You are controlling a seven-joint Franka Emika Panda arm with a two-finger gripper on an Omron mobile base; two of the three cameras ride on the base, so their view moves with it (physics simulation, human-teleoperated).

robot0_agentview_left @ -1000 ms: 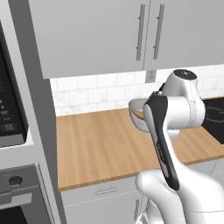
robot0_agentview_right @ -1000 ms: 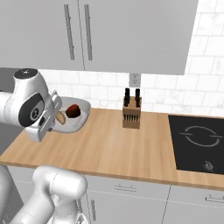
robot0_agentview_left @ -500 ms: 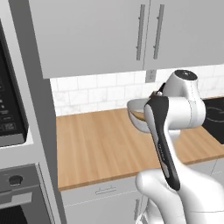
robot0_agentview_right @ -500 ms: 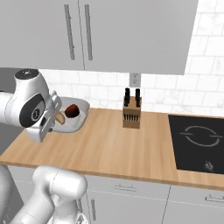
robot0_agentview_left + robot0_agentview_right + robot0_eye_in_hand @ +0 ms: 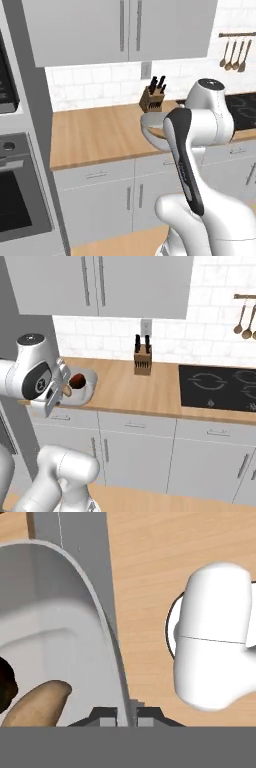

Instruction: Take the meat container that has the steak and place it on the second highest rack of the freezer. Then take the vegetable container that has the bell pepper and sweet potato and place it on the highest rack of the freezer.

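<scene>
Looking through the left base view, you see the vegetable container (image 5: pixel 152 131) held up at the arm's wrist, its pale rim showing just left of the dark-striped forearm, at about the level of the wooden desk (image 5: pixel 100 135) behind it. A knife block (image 5: pixel 152 96) stands at the back of that desk against the tiled wall, and the oven (image 5: pixel 17 190) sits at the left edge.

In the right base view, you have the container (image 5: pixel 82 390) next to the white wrist at the left, over the desk's (image 5: pixel 150 391) front corner. The bell pepper (image 5: pixel 77 381) sits dark red inside it, with the sweet potato (image 5: pixel 66 390) beside it, nearer the hand. The cooktop (image 5: pixel 220 387) lies well apart to the right.

In the hand view, your fingers (image 5: pixel 127 716) are closed on the container's (image 5: pixel 107 632) thin wall, one finger tip on each side. The sweet potato (image 5: pixel 37 704) lies inside, left of the wall.
</scene>
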